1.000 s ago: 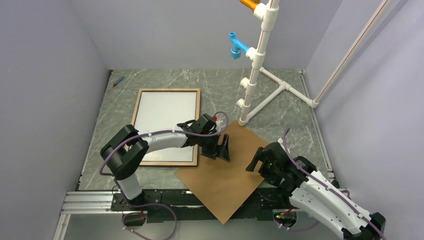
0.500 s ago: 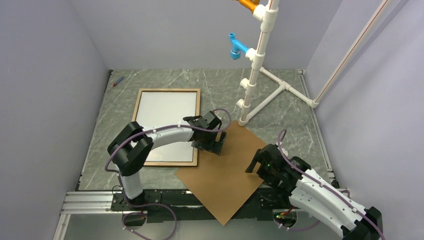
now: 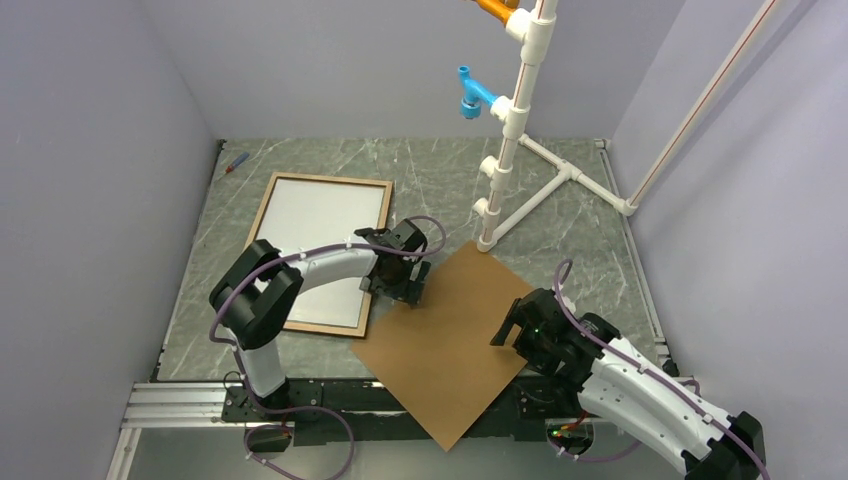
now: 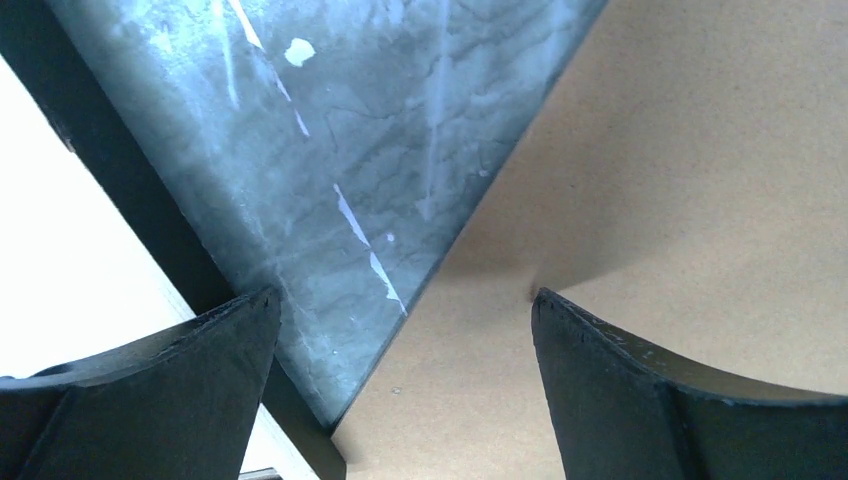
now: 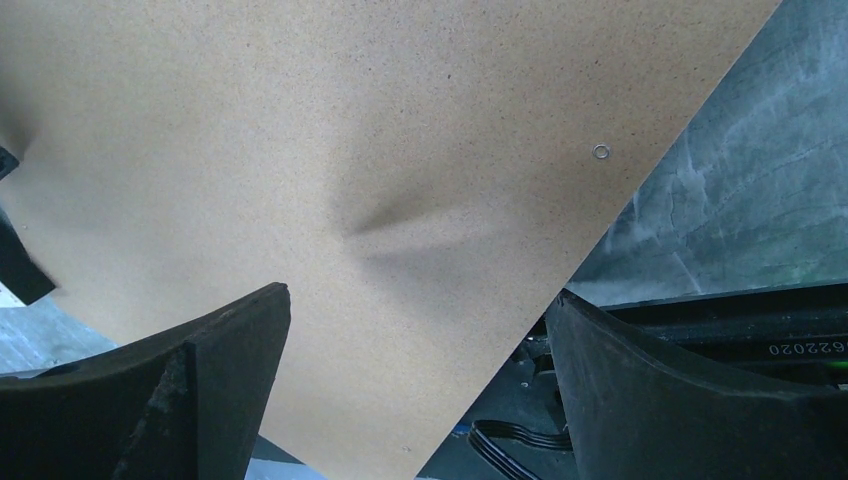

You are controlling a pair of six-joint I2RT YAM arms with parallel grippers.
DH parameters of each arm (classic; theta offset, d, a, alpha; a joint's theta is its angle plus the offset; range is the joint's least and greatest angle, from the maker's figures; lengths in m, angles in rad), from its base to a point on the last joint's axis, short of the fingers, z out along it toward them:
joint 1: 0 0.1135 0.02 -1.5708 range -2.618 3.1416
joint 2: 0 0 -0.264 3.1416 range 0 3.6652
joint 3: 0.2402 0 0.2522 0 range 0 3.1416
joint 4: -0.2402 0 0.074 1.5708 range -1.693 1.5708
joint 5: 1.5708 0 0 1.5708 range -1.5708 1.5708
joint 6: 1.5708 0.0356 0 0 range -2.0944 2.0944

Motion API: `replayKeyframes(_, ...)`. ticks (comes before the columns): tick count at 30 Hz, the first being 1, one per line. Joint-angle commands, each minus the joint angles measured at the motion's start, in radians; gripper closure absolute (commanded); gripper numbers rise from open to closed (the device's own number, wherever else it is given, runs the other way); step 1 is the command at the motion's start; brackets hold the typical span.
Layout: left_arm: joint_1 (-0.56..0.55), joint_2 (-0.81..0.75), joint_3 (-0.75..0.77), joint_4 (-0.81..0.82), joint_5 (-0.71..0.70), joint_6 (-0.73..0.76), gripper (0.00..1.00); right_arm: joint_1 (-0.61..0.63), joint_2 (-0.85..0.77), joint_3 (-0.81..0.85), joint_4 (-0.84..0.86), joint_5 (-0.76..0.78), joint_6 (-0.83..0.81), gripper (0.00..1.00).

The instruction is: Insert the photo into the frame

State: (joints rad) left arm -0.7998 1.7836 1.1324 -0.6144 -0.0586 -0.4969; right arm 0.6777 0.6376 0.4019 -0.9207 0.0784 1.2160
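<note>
Marble-patterned table (image 3: 440,175) is carrying the frame (image 3: 330,179), which is lying flat on the left half, turned slightly off square, with its light wood face showing in the top view. Inside its rails a plain white sheet is filling the opening; this is looking like the frame's own panel, and the brown board beside it like the photo (image 3: 318,245) lying with its reverse up, though none of the printed side is showing.

To the right of the frame, a plain brown board (image 3: 450,340) is lying flat, turned like a diamond, its near corner hanging past the front edge of the table. Its left corner is sitting close to the frame's right rail, with a wedge of bare marble between them.

The left fingers (image 3: 404,288) are standing wide apart and holding nothing, hovering low over that wedge. In the left wrist view one finger is hanging over the frame's rail, which is looking dark there, and the other over the board.

The right fingers (image 3: 510,322) are also spread wide and gripping nothing, hovering above the board's right edge.

A white pipe stand (image 3: 515,130) is rising from the far right of the table, and a small red-and-blue tool (image 3: 236,162) is lying at the far left corner.
</note>
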Motion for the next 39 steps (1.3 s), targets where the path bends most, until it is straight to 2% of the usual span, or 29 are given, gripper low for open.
replayKeyframes(1,0.002,-0.008,0.030,0.019,0.155,0.049,0.02,-0.003,0.005,0.005,0.125,0.040,0.005,0.00)
replayKeyframes(7,-0.011,0.017,0.046,0.031,0.398,0.026,0.05,-0.002,-0.018,0.009,0.120,0.037,0.003,0.00)
replayKeyframes(15,-0.074,0.017,-0.016,0.099,0.535,-0.063,0.05,-0.004,-0.011,0.012,0.124,0.028,-0.006,0.00)
replayKeyframes(23,-0.134,-0.079,-0.126,0.161,0.501,-0.165,0.05,-0.007,0.021,0.025,0.131,0.009,-0.044,0.00)
replayKeyframes(30,-0.167,-0.181,-0.203,0.175,0.466,-0.215,0.06,-0.007,0.100,0.034,0.192,-0.093,-0.114,0.00)
replayKeyframes(39,-0.171,-0.288,-0.249,0.111,0.347,-0.237,0.02,-0.007,0.143,0.040,0.260,-0.112,-0.142,0.00)
